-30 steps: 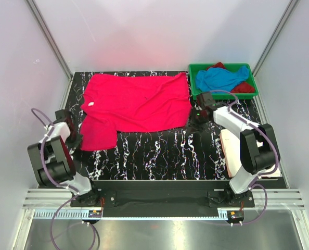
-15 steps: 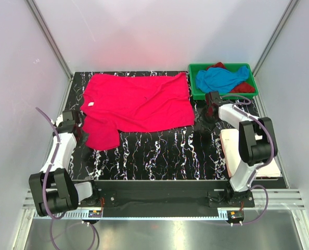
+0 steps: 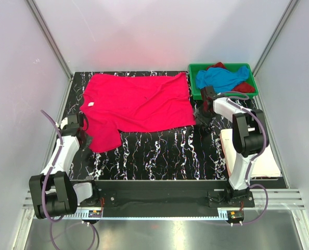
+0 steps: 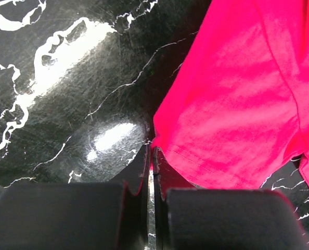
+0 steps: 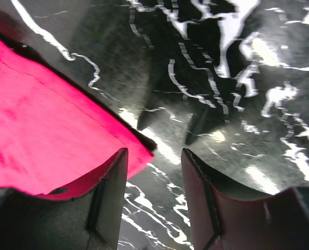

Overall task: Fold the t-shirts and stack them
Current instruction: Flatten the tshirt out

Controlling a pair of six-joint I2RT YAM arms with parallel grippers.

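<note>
Hot pink t-shirt (image 3: 139,101): spread flat on the black marbled table (image 3: 165,151).
Left gripper (image 4: 150,153): fingers pressed together. The sleeve's hem corner touches their tips; whether cloth is pinched, I cannot tell.
Right gripper (image 5: 154,153): fingers apart. The shirt's bottom corner lies just ahead, between them.
Sky blue t-shirt (image 3: 222,78) and dark red t-shirt (image 3: 245,87): bunched in the green tray (image 3: 191,80), beyond the right fingers.

Top view from high above and behind the arm bases, looking down on the whole bench (image 3: 159,151). Left wrist view close over it, past the left hand (image 4: 150,151), pink t-shirt (image 4: 237,104) filling the right of frame. Right wrist view equally close, past the right hand (image 5: 154,152), same shirt at left. Shirt and bench common to all three.
</note>
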